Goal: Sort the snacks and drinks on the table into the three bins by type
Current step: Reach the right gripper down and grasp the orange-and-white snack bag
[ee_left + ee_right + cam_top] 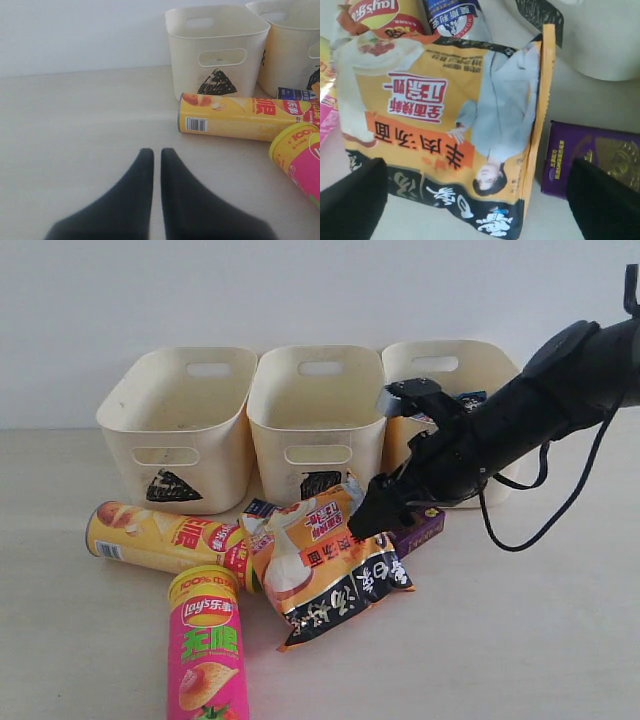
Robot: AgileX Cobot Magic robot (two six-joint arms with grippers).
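the right gripper (475,175) hangs wide open over the orange bag (445,115). the left gripper (157,153) is closed over the table (75,125).

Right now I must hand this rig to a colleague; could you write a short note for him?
Left gripper: shut, empty, over bare table.
Right gripper: open, holding nothing, over the orange bag and purple carton.
On the table too: yellow tube, pink tube, blue-white carton, before the three bins.
Done: perhaps one blue item in the right bin.
Left: all five things on the table.
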